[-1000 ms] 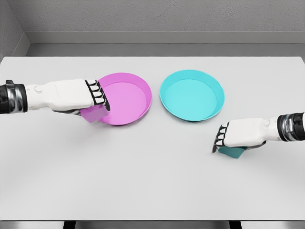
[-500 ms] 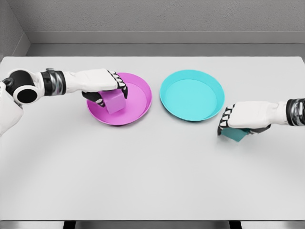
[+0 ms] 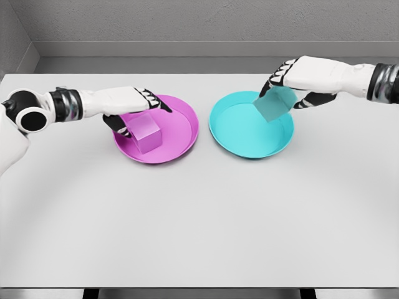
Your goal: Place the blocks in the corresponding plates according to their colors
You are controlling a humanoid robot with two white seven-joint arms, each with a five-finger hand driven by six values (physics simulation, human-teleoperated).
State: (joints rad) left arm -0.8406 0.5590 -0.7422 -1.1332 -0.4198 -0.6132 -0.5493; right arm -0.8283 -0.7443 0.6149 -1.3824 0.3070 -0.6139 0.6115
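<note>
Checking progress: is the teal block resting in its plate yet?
Not yet. The teal block is tilted, held by the right hand above the teal plate.

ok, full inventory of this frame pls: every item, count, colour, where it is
table: 1, white, fills most of the view
pink plate: 1, magenta, left of centre on the table
cyan plate: 1, turquoise, right of the pink plate, apart from it
pink block: 1, magenta, inside the pink plate, under the left hand
cyan block: 1, teal, tilted, held above the cyan plate's far right part
wall: 1, grey, behind the table
left hand: 1, white with black fingers, over the pink plate, fingers open, the pink block released
right hand: 1, white with black fingers, above the cyan plate, gripping the cyan block
</note>
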